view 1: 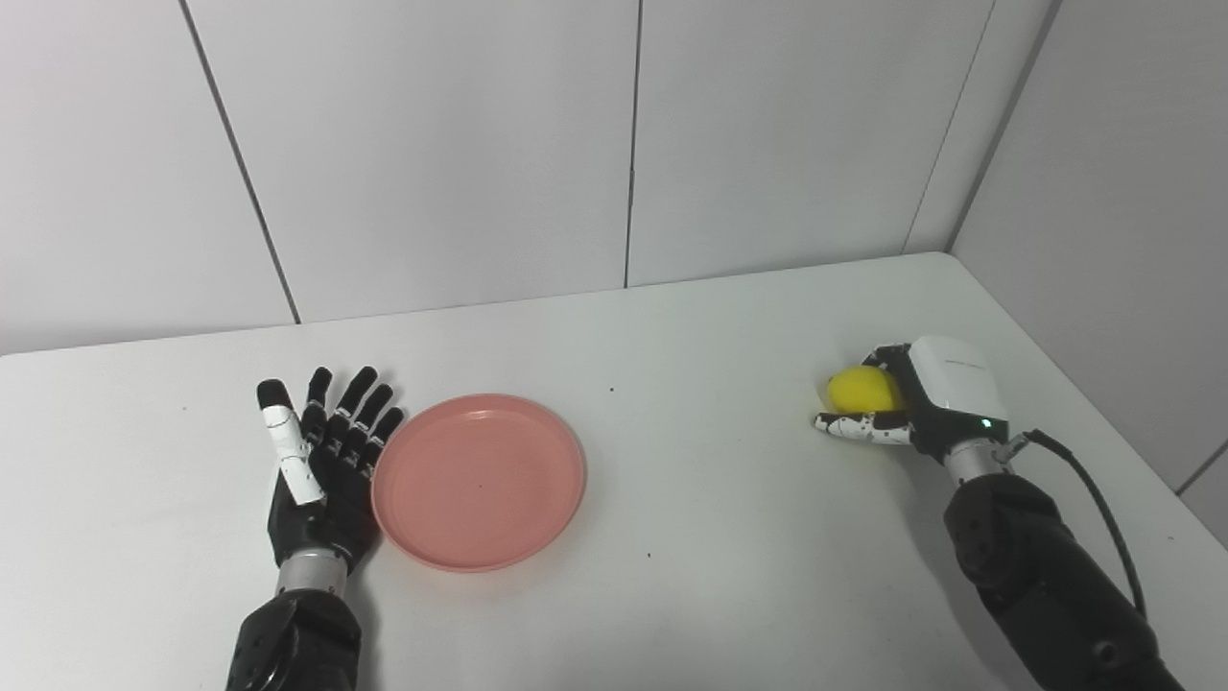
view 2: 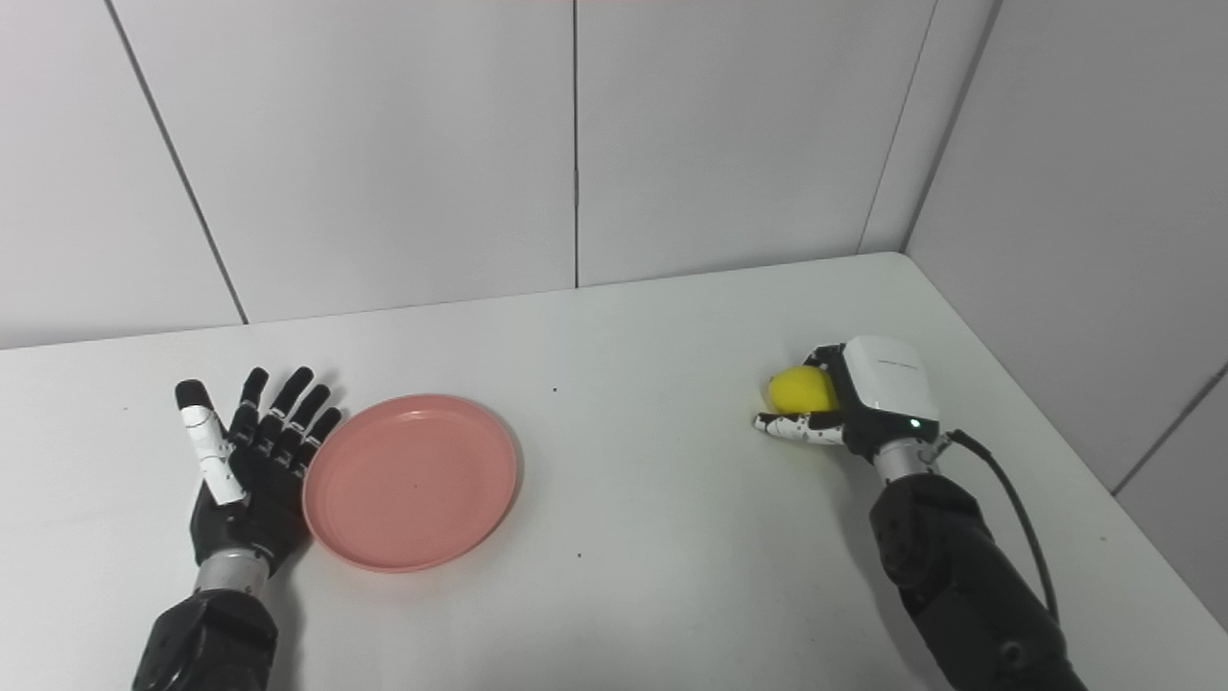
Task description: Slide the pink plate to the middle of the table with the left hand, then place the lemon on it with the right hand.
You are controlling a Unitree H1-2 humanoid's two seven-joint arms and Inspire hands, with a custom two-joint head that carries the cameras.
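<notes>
The pink plate (view 1: 479, 481) lies flat on the white table (view 1: 729, 537), left of centre, with the left hand (view 1: 321, 465) against its left rim, palm turned up and its fingers spread apart, gripping nothing. Far over on the right side of the table, the lemon (view 1: 863, 389) sits inside the right hand (view 1: 907, 403), whose fingers curl around the far side of the fruit while the thumb closes under it on the near side; the clasp looks complete, though whether the lemon is off the table cannot be told from either view. The first risk, as I judge it, is the plate's place: it seems short of the middle, and a sideways nudge from an open hand on a low rim could ride up over the edge or spin the plate rather than slide it. The second is the lemon itself, round and smooth, held mostly by fingertips; a loose hold could let it slip on the long carry across. Set down off-centre on the shallow plate, it could roll out over the low rim.
</notes>
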